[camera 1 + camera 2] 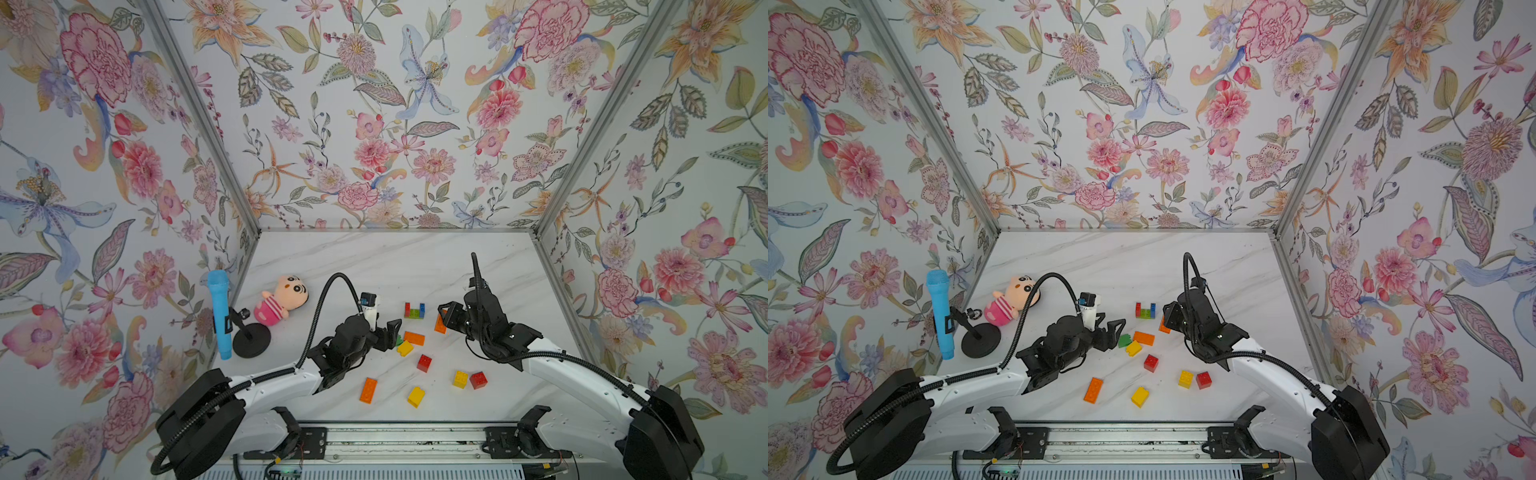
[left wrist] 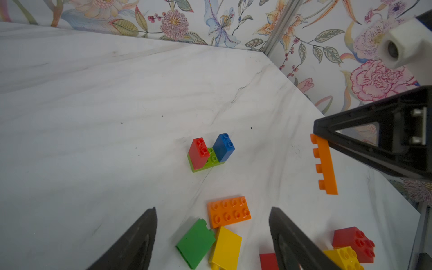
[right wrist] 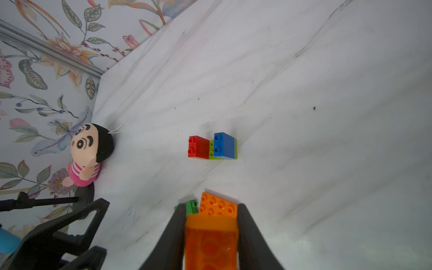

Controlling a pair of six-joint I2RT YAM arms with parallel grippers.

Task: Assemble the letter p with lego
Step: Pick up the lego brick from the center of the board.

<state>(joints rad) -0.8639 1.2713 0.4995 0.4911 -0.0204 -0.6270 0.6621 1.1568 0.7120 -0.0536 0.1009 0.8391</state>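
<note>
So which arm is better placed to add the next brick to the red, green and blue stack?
Right. The right tool is shut on a long orange brick, near the stack. The left tool is open and empty over a loose green brick, so it must grasp first.

In both top views the right hand covers part of the orange brick it grips. In a top view the left hand hides all but a sliver of a green brick. The right wrist view shows the gripped brick blurred and cut by the edge. In the left wrist view 1 red brick sits half behind a finger and is cut off. A yellow brick is cut off too.
</note>
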